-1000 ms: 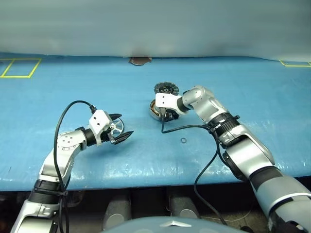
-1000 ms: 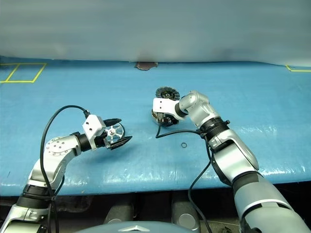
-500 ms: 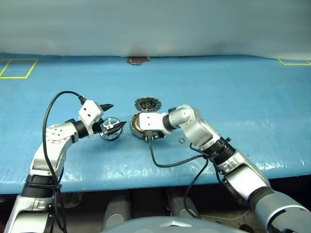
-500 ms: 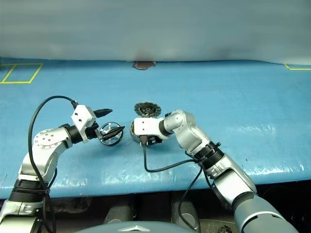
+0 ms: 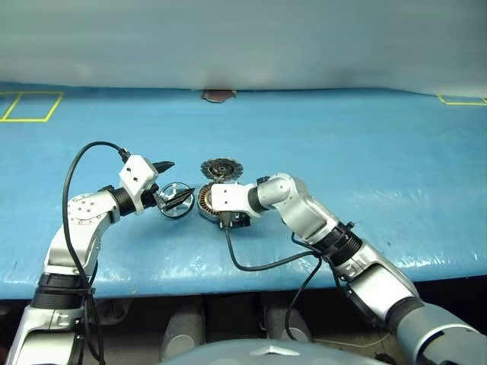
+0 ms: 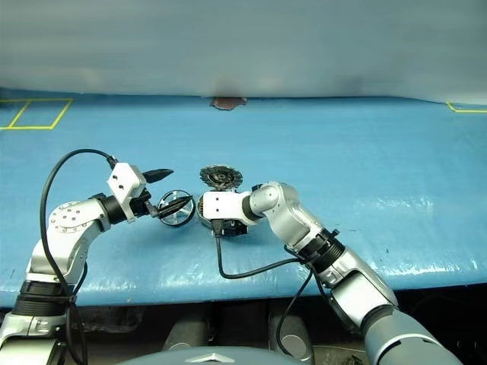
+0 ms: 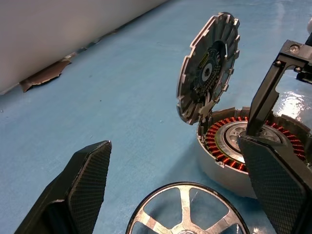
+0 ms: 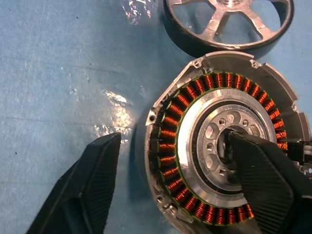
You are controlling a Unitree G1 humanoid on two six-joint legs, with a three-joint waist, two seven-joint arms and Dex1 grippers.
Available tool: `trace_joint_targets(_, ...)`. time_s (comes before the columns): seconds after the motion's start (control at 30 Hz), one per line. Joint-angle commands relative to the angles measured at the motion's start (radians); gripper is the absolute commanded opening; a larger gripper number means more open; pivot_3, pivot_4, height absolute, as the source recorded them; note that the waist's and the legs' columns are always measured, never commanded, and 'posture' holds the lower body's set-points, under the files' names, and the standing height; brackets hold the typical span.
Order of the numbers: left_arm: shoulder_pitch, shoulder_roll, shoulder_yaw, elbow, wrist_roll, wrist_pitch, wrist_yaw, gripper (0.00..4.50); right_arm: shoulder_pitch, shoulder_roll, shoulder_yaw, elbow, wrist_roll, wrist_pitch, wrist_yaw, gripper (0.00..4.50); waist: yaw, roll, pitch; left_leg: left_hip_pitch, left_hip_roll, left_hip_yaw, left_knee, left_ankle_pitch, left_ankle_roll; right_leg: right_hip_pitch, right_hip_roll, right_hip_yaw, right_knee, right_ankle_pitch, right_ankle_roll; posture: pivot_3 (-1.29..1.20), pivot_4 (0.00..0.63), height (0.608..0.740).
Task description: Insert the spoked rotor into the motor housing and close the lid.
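Left wrist view: left gripper (image 7: 175, 195) spread around shiny silver spoked rotor (image 7: 183, 209), right gripper (image 8: 170, 185) released astride copper-wound round metal motor housing (image 8: 224, 146); seat rotor level, clear of upright ribbed grey lid (image 7: 208, 68)

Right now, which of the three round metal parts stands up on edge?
The lid: ribbed, hinged upright on the housing's rim. The housing and spoked rotor lie flat.
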Motion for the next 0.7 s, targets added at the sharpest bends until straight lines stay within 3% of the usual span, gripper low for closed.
trace_joint_targets(0.03, -0.016, 0.008, 0.026, -0.001, -0.012, -0.024, 0.001, 4.5, 0.014, -0.01, -0.027, -0.063, 0.015, 0.039, -0.012, 4.16, 0.002, 0.0, 0.0, 0.0, 0.0, 0.0, 0.0, 0.0, 0.0, 0.0, 0.0, 0.0, 0.0, 0.0, 0.0, 0.0, 0.15, 0.74)
trace_joint_targets(0.27, -0.023, 0.004, 0.015, 0.011, -0.013, -0.027, -0.008, 4.5, 0.05, -0.037, -0.111, -0.307, 0.08, 0.131, -0.037, 4.16, 0.0, 0.0, 0.0, -0.003, 0.0, 0.0, -0.002, 0.0, 0.0, -0.004, 0.0, 0.0, -0.001, 0.0, 0.0, 0.0, 0.15, 0.74)
trace_joint_targets(0.4, -0.024, -0.006, 0.009, 0.008, -0.033, -0.018, -0.027, 4.5, 0.148, -0.078, -0.229, -0.467, 0.107, 0.168, -0.12, 4.16, 0.005, 0.0, 0.0, -0.003, 0.0, -0.001, -0.003, 0.0, 0.0, -0.003, 0.0, -0.001, -0.001, 0.0, 0.0, 0.0, 0.15, 0.74)
trace_joint_targets(0.6, -0.019, 0.013, -0.018, -0.009, -0.101, 0.021, -0.136, 4.5, 0.474, -0.132, -0.482, -0.622, 0.221, 0.199, -0.217, 4.16, 0.021, -0.001, 0.0, -0.004, -0.001, -0.001, -0.003, -0.001, 0.0, -0.003, -0.001, -0.001, -0.003, -0.001, -0.001, 0.0, 0.15, 0.74)
trace_joint_targets(0.7, -0.027, 0.024, -0.021, 0.003, -0.135, 0.054, -0.188, 4.5, 0.608, -0.07, -0.635, -0.615, 0.336, 0.144, -0.276, 4.16, 0.015, 0.0, 0.0, -0.003, 0.001, 0.002, -0.002, -0.001, 0.0, -0.003, -0.001, 0.0, -0.002, -0.001, -0.001, 0.0, 0.15, 0.74)
